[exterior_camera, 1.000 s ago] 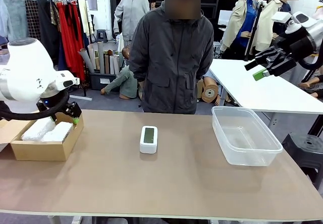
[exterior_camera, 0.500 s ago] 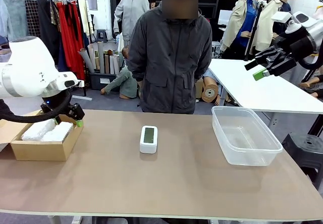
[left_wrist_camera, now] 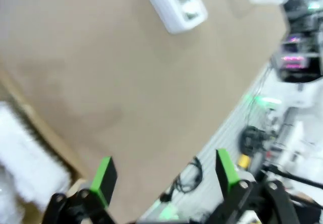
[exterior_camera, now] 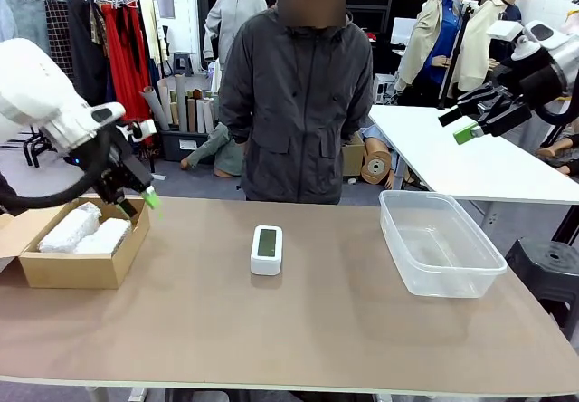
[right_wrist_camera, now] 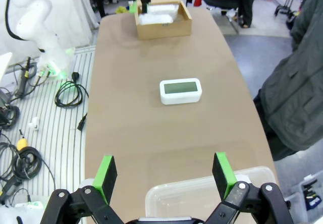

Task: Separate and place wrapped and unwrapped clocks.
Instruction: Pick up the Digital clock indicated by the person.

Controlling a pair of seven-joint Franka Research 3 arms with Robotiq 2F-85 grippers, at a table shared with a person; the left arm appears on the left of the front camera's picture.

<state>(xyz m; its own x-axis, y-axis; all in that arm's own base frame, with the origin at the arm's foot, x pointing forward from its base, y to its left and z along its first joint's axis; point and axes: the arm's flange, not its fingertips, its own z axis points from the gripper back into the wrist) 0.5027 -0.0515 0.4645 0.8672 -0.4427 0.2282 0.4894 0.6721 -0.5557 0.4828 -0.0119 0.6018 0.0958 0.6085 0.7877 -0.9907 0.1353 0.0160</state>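
Note:
The unwrapped clock (exterior_camera: pixel 267 250), white with a grey-green screen, lies flat mid-table; it also shows in the wrist views (left_wrist_camera: pixel 174 2) (right_wrist_camera: pixel 180 91). Two wrapped clocks (exterior_camera: pixel 63 228) (exterior_camera: pixel 105 236), white bundles in bubble wrap, rest side by side in the cardboard box (exterior_camera: pixel 72 271) at the left. One bundle (left_wrist_camera: pixel 22 158) fills the left wrist view's left edge. My left gripper (exterior_camera: pixel 137 203) (left_wrist_camera: pixel 165 176) hangs open above the box's far right corner, holding nothing. High at the right, above the neighbouring white table, my right gripper (exterior_camera: pixel 455 126) (right_wrist_camera: pixel 164 171) is open and empty.
A clear plastic bin (exterior_camera: pixel 439 275) (right_wrist_camera: pixel 202 196) stands at the table's right. A person in a dark grey jacket (exterior_camera: pixel 298 103) stands at the far edge behind the clock, arms down. The box (right_wrist_camera: pixel 162 28) is far off in the right wrist view.
My left arm has lifted out of the box area and swung up and to the right, its gripper tilting. The right arm, the clocks and the bin have stayed put.

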